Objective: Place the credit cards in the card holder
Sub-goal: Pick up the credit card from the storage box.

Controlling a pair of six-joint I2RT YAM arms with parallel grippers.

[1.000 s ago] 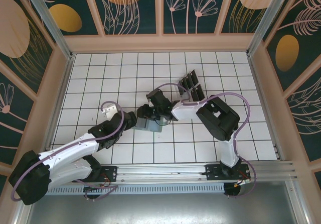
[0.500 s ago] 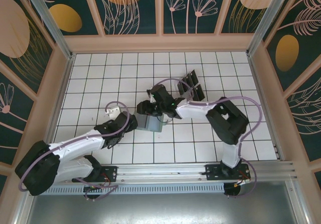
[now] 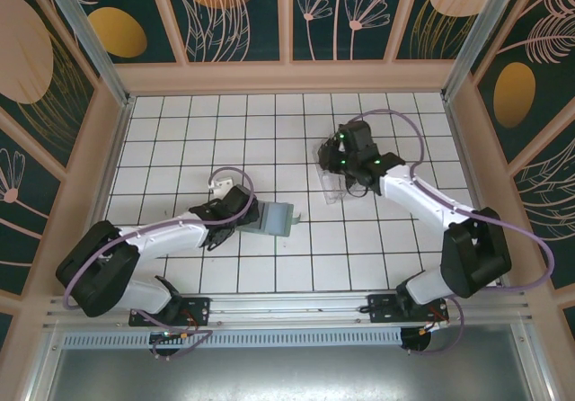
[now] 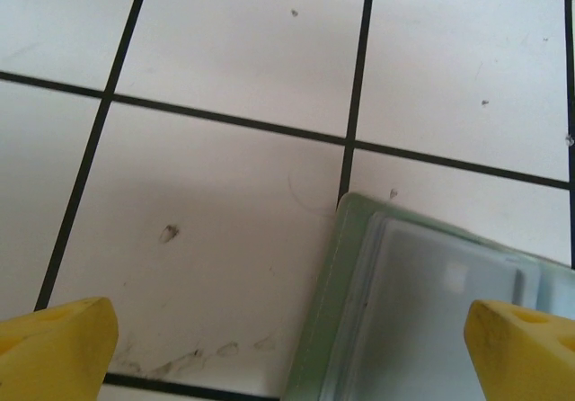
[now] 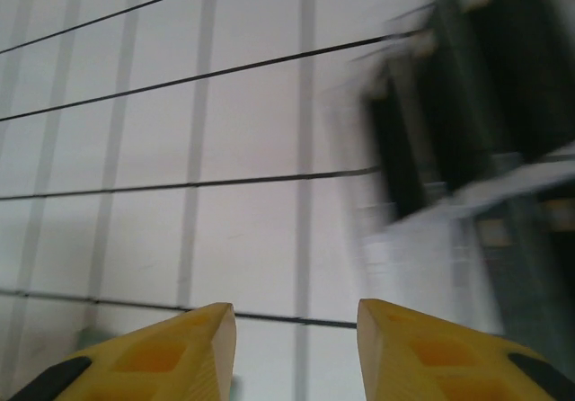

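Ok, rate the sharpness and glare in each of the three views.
Top external: sharp and evenly lit, with soft shadows; the card holder reads crisply. Left wrist: sharp, with a pale sheen across the card holder's face. Right wrist: streaked blur smears the dark credit cards and the tile lines, while the right hand looks sharper.

Sage-green card holder (image 3: 274,219), black credit cards (image 5: 508,59), white black-gridded table (image 3: 180,131)

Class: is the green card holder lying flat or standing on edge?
Flat. From above, the card holder shows its broad face lying on the tiled table; the left wrist view shows its corner against the tiles.
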